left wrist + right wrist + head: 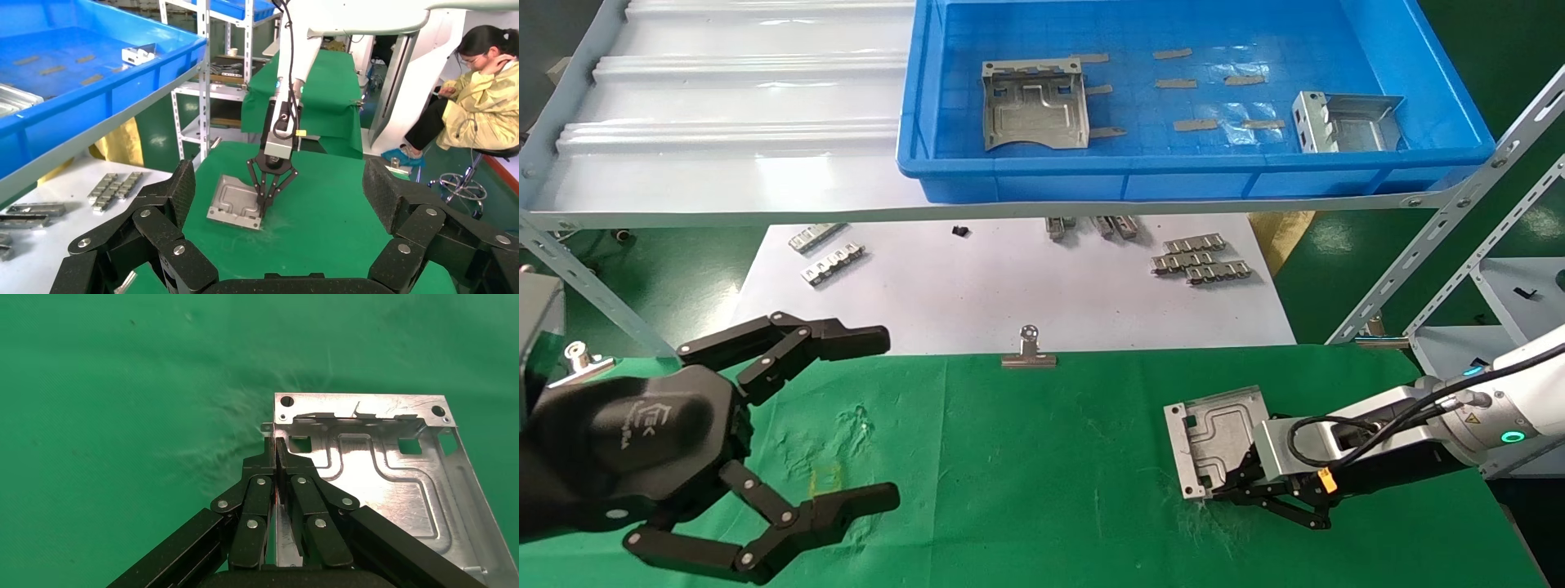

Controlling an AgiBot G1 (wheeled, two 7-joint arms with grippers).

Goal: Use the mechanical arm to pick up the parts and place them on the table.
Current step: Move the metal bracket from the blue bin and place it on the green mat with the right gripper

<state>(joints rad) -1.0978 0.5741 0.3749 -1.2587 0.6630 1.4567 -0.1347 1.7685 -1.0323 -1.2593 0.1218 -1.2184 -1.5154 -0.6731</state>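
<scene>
One plate (1220,437) lies on the bench (1042,457) at the right, right gripper (1231,483) clamped on its edge. Two plates (1034,104) sit in the bin (1197,175) behind. Left gripper (878,416) hovers left.

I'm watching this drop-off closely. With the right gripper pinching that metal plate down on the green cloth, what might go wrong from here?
1. The right gripper is shut on one bent-up edge of the plate only, so the plate may tip or shift on release.
2. The green cloth is scuffed at the fingertips; pulling away might drag it and the plate.
3. The left gripper hangs open over the same cloth, near any wide retreat.
</scene>
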